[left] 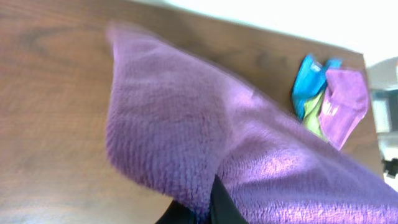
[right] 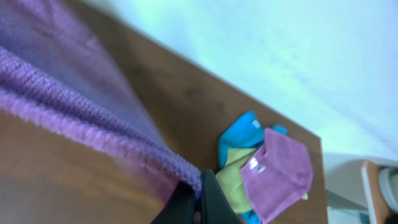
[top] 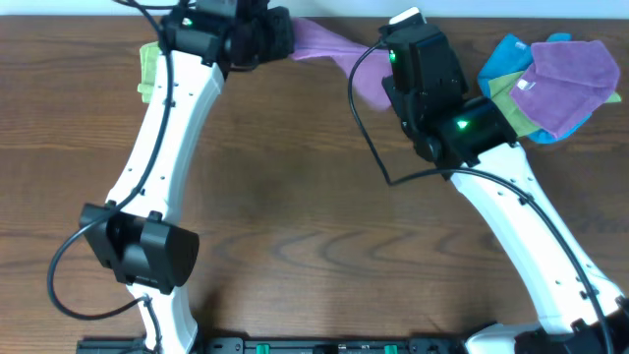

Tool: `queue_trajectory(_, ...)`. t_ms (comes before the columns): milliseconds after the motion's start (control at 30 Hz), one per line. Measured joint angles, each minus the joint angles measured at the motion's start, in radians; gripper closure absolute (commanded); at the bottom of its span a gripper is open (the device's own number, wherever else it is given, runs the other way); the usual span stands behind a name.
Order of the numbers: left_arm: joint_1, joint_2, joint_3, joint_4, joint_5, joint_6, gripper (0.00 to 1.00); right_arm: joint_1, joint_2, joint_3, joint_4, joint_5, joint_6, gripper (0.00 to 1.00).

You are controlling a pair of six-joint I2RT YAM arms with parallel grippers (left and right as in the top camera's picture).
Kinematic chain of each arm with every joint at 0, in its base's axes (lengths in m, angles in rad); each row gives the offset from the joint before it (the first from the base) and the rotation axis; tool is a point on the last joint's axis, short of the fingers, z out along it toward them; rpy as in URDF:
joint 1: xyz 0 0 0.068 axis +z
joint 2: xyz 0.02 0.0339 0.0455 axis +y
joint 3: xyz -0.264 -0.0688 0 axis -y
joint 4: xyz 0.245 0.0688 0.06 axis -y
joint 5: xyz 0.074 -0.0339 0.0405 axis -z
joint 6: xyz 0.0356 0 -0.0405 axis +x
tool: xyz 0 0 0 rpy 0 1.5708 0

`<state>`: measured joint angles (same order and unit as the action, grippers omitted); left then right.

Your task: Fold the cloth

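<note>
The pinkish-purple cloth (top: 329, 44) hangs lifted at the far edge of the table, stretched between both grippers. My left gripper (top: 283, 37) is shut on one end of it. In the left wrist view the cloth (left: 205, 130) drapes over the black fingers (left: 221, 205) and fills most of the frame. My right gripper (top: 381, 93) is shut on the other end, mostly hidden under its own wrist. In the right wrist view a taut hemmed edge of the cloth (right: 74, 118) runs straight into the closed fingertips (right: 200, 202).
A heap of cloths lies at the far right: a violet cloth with a white tag (top: 568, 84) on top of blue (top: 503, 59) and lime-green ones. Another lime-green cloth (top: 147, 71) lies beside the left arm. The brown wooden table (top: 295, 197) spreads toward the front.
</note>
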<state>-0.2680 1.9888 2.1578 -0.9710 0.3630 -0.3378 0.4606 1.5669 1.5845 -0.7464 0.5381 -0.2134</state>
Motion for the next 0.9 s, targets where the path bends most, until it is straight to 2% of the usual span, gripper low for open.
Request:
queue_trajectory(233,-0.002,-0.002,0.006,-0.233,-0.012,0.091,0.94,0.000,-0.001,-0.012,-0.190,-0.156,0.060,0.98)
queue_trajectory(467,-0.012,-0.002,-0.049,-0.426,-0.009,0.179,0.94,0.002,-0.001,-0.142,-0.278,-0.305,0.175,0.98)
queue_trajectory(667,-0.016,-0.001,-0.243,-0.399,0.015,0.218,0.94,0.002,-0.001,-0.199,-0.288,-0.347,0.218,0.99)
queue_trajectory(900,-0.013,-0.001,-0.283,-0.217,0.030,0.230,0.94,0.000,-0.001,-0.203,-0.205,-0.289,0.230,0.98)
